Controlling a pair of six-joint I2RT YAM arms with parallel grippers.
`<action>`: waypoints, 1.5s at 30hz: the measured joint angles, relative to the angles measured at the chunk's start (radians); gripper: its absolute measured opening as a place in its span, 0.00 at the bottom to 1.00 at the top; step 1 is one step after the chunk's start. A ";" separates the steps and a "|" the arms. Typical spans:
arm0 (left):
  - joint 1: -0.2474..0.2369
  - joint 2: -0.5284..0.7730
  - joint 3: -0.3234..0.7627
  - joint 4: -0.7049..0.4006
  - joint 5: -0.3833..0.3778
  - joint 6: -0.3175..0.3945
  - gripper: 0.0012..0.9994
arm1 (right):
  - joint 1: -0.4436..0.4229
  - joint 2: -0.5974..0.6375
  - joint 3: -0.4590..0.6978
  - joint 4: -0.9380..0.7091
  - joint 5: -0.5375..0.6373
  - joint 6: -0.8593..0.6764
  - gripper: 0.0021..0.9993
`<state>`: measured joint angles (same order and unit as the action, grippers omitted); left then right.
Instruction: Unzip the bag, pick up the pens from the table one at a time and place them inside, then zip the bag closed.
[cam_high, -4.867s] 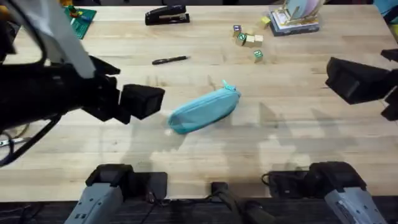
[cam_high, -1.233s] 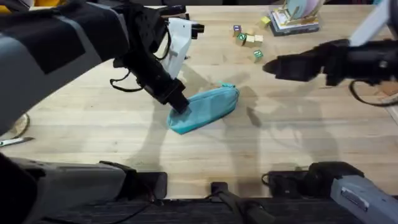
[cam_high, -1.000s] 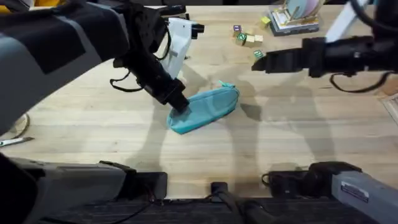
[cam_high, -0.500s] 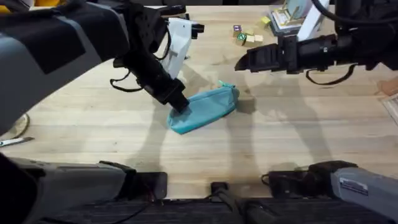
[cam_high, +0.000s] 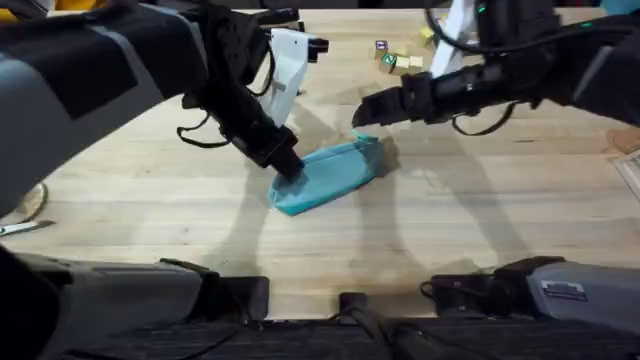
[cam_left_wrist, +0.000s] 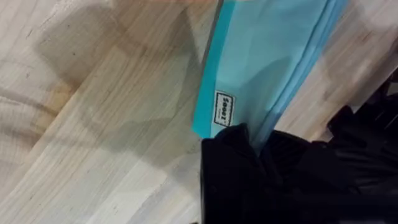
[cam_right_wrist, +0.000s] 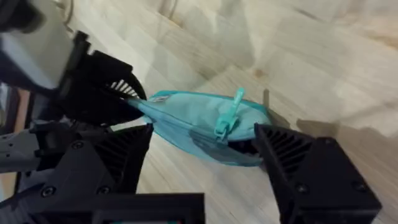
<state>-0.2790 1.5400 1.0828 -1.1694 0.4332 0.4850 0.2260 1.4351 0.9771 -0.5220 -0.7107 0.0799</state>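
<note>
On the table (cam_high: 480, 220), left end effector (cam_high: 288, 168) pinches bag (cam_high: 330, 178); right end effector (cam_right_wrist: 205, 152) spread.

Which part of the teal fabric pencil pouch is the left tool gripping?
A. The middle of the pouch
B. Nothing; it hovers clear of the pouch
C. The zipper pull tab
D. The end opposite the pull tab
D: the left tool is clamped on the end of the teal fabric pencil pouch farthest from the pull tab, which the open right tool approaches.

Pale plank tabletop (cam_high: 480, 220) under even light; toy blocks (cam_high: 395, 60) and stacked books (cam_high: 470, 35) near its far edge.
</note>
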 joint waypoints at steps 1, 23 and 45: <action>0.000 0.000 0.000 0.000 0.000 0.000 0.04 | 0.009 0.047 0.000 0.000 0.004 0.000 1.00; 0.000 0.000 0.000 0.003 -0.003 0.000 0.04 | 0.006 0.148 0.000 0.002 0.038 0.026 0.35; 0.000 0.000 0.000 0.019 0.016 0.000 0.04 | -0.028 0.129 0.000 -0.012 0.002 0.033 0.11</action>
<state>-0.2790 1.5400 1.0828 -1.1501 0.4490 0.4854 0.1976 1.5645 0.9771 -0.5337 -0.7087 0.1131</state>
